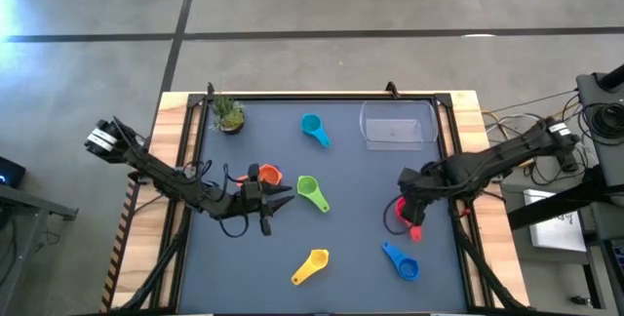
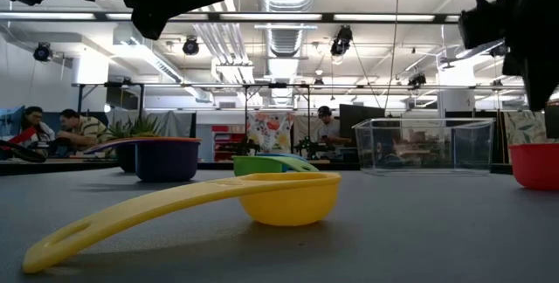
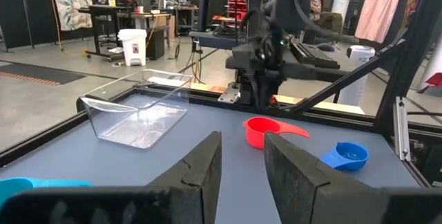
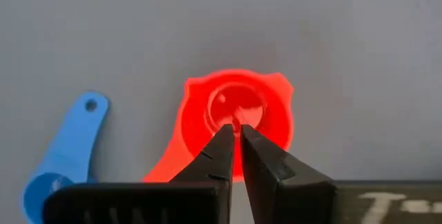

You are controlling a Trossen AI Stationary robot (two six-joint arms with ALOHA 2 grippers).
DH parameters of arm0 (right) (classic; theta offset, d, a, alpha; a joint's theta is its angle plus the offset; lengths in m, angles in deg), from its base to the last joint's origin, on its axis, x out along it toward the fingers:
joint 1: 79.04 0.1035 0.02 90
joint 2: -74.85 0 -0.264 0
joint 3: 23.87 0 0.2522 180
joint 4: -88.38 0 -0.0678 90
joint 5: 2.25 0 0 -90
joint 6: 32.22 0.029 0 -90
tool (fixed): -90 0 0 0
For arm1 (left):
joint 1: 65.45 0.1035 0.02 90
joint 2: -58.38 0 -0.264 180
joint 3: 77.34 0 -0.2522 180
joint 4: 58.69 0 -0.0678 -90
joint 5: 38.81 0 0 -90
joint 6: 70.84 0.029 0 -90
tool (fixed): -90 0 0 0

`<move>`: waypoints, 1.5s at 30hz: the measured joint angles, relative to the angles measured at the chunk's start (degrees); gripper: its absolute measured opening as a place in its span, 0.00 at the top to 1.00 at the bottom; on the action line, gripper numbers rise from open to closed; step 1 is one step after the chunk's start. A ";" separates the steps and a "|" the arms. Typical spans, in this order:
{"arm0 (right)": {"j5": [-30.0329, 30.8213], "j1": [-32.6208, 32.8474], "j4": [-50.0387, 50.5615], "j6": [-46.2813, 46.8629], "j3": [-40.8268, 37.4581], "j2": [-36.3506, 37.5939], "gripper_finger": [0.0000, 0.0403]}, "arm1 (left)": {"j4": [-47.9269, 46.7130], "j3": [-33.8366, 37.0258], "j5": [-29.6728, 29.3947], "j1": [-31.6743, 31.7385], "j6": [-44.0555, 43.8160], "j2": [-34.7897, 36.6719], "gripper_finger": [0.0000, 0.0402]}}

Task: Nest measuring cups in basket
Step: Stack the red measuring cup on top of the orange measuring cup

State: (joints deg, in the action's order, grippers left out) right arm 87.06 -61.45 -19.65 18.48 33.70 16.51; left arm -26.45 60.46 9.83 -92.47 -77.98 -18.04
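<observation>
Yellow plastic scoop cup [image 2: 290,197] lies closest, near the table's front edge, handle sloping down to the dark mat.

Right gripper [image 4: 233,135] hangs straight over the red plastic cup [image 4: 237,124] by the right edge, fingers nearly together, not clamped on anything. Blue cup [image 1: 401,261] just beside, toward the front.

Left gripper [image 3: 243,156] sits left of centre, fingers slightly apart, empty, close to the orange cup [image 1: 267,174] and green cup [image 1: 311,192].

Clear rectangular plastic basket [image 1: 398,124] at the back right corner holds no cups.

Risks, as I judge them: narrow fingers descending into the red bowl would push it, not grip; it may skid into the blue one. The light basket could slide when loaded.
</observation>
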 joint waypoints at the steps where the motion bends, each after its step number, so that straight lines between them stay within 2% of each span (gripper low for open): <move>1: -0.65 0.05 -0.01 0.19 0.00 -0.98 0.93 | -0.04 0.00 0.00 0.00 -0.02 0.00 0.77; 7: -0.82 0.44 0.13 -1.81 0.00 -5.47 0.73 | -1.03 0.00 0.02 0.00 -0.88 0.00 0.77; 12: 3.91 0.42 3.06 -1.68 -0.02 -6.38 0.57 | -1.12 0.00 0.02 -0.02 -0.92 0.00 0.77; 15: 6.81 0.41 5.44 -0.74 -0.12 -5.85 0.51 | -1.18 0.00 0.04 -0.04 -1.20 0.00 0.77; 19: 7.32 0.39 5.13 0.05 -0.72 -5.15 0.47 | -1.20 0.00 0.04 -0.04 -2.23 0.00 0.77; 36: 6.60 0.39 -2.07 2.44 -7.18 -5.17 0.49 | -1.18 0.02 0.48 0.00 -2.41 0.02 0.77; 41: 4.01 0.39 -3.88 0.59 -7.48 -5.17 0.62 | -1.18 0.02 2.72 0.00 -2.96 0.02 0.77; 45: 3.26 0.39 -3.86 -0.30 -7.48 -5.17 0.79 | -1.20 -0.28 3.13 0.00 -2.95 0.02 0.77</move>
State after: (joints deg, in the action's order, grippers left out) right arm 90.32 -61.06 -23.51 18.17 26.23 11.34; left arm -27.65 60.17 12.95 -92.47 -80.93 -18.02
